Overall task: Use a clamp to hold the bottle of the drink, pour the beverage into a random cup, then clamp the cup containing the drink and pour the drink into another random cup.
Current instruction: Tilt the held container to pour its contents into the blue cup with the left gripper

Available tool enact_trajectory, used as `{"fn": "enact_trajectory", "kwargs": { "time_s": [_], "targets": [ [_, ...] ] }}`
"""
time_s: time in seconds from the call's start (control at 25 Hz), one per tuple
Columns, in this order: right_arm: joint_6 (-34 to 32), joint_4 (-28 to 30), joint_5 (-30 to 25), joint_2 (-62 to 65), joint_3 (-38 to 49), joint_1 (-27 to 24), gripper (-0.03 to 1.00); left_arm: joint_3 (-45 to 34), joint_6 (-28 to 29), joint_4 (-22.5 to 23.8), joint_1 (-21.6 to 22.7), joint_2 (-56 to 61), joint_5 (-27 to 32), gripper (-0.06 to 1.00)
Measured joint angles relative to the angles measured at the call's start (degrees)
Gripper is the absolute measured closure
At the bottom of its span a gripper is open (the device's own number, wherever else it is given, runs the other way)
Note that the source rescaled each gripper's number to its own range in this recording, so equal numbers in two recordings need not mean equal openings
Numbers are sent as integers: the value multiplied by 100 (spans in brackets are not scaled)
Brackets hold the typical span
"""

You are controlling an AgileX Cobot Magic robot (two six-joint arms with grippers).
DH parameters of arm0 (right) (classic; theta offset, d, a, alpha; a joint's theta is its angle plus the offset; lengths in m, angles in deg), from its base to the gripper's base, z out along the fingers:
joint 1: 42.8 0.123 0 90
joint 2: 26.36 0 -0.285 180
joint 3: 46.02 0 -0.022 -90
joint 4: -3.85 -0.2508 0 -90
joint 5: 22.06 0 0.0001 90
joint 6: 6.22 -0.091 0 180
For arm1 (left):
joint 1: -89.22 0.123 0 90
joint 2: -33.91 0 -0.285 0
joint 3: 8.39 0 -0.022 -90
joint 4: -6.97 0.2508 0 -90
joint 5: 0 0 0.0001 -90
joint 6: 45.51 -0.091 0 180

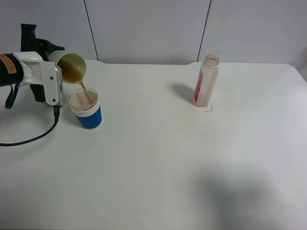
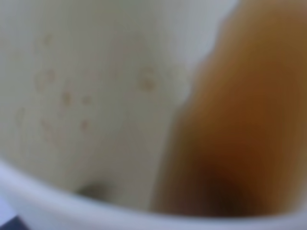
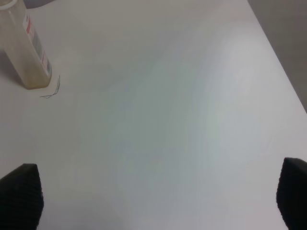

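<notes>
One light, slippery tumbler (image 1: 71, 65), upper left, is being clamped mid-wall by the left gripper (image 1: 56, 67), pouring beverage (image 1: 84, 91); right gripper (image 3: 158, 201) is gaping.

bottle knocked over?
No, the bottle stands upright on the table, apart from the blue cup.

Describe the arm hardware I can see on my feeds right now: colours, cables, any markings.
In the overhead view, the left arm has a white housing with black end parts, an orange label on its dark rear segment, and a black cable looping onto the table. The right gripper shows only two black fingertips, wide apart.
</notes>
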Motion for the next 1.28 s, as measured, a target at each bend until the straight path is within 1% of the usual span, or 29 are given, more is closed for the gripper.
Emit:
{"fn": "enact_trajectory", "kwargs": {
  "time_s": [0.44, 0.8, 1.12, 1.28],
  "targets": [
    [0, 0, 0, 0, 0, 0, -1, 0, -217, -120, 0, 0, -287, 93],
    [0, 0, 0, 0, 0, 0, -1, 0, -335, -229, 0, 0, -318, 93],
    [0, 0, 0, 0, 0, 0, -1, -90, -587, -408, 7, 0, -708, 93],
    [0, 0, 0, 0, 0, 0, -1, -90, -619, -437, 7, 0, -765, 93]
  ]
}}
